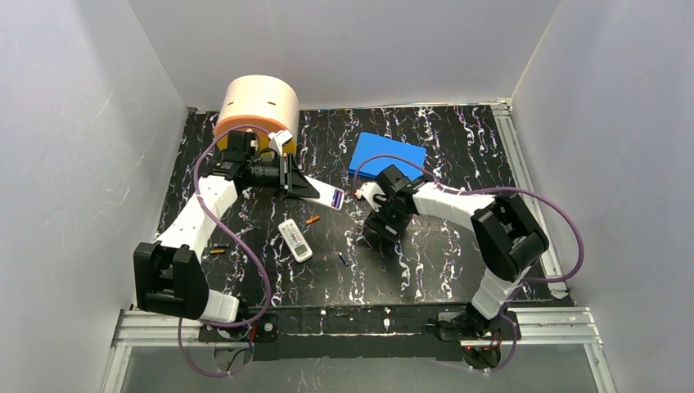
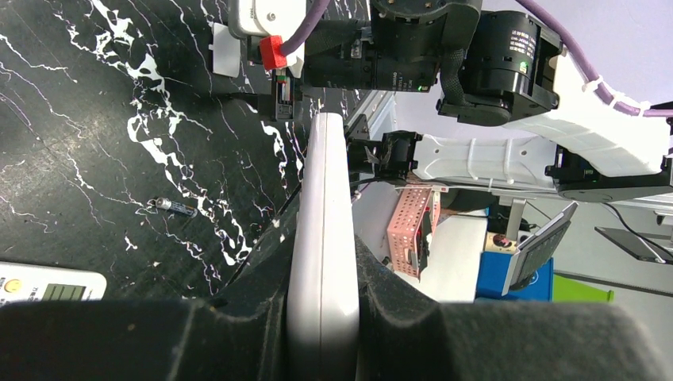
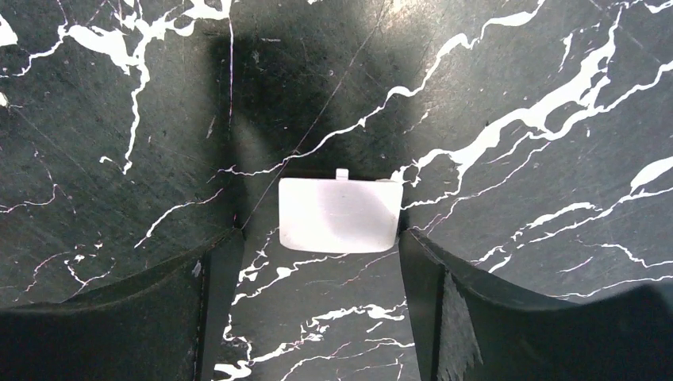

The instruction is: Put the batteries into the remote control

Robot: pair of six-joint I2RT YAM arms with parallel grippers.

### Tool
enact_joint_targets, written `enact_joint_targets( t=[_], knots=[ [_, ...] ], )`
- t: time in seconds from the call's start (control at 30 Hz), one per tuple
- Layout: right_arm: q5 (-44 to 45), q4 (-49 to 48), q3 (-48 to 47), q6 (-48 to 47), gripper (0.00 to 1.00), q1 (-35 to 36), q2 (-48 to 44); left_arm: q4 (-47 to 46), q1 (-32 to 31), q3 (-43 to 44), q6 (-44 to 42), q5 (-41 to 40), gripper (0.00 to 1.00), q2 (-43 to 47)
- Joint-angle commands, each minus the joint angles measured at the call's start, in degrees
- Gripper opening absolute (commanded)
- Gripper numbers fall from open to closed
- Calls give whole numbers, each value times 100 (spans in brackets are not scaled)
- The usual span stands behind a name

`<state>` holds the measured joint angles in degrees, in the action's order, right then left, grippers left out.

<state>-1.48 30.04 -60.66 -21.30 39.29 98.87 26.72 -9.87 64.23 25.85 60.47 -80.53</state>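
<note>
I will tell where things are from the flat remote (image 1: 295,240), a white one that lies with its buttons up on the black table (image 1: 442,270) with white streaks; my left pincer (image 1: 309,188) is just past it, on the far side, and it is squeezed tight on the held remote (image 2: 321,198); that one is white too, and from my left wrist I see only its thin edge, with a dark finger pressed on each side; my right pincer (image 3: 317,238) is off to the right of the flat remote, well apart from it, and it looks straight down at the table; its fingers (image 3: 214,278) are spread wide and hold nothing; a small white lid (image 3: 340,214) lies flat on the table between them; one finger is right at the lid's edge, and I cannot tell if it touches; the other has a gap; an orange battery (image 1: 312,219) lies just beside the flat remote, on the side toward the held remote; a dark battery (image 1: 343,258) lies near the flat remote on its right; a second orange battery (image 1: 217,250) lies to its left, close to my left arm; a blue box (image 1: 387,155) sits far behind the flat remote, to the right.
</note>
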Motion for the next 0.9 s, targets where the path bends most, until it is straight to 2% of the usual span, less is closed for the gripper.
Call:
enact_joint_targets(
  t=[0.0, 0.1, 0.37, 0.6, 0.77, 0.87],
  knots=[
    [73, -138, -60, -207, 80, 0, 200, 154, 38, 202, -123, 237, 0, 20],
    [-24, -152, -66, -185, 78, 3, 305, 158, 44, 211, -136, 237, 0, 16],
    [-21, 138, -21, -103, 62, 0, 211, 170, 49, 218, -131, 254, 0, -18],
    [386, -314, 196, 56, 43, 0, -137, 62, 46, 120, -40, 212, 0, -127],
    [294, -634, 369, 315, 41, 0, -839, -230, 2, -95, 137, 246, 0, -333],
    [-104, -858, 586, 442, 42, 0, -1550, -326, -128, -173, 124, 229, 0, -530]
  ],
)
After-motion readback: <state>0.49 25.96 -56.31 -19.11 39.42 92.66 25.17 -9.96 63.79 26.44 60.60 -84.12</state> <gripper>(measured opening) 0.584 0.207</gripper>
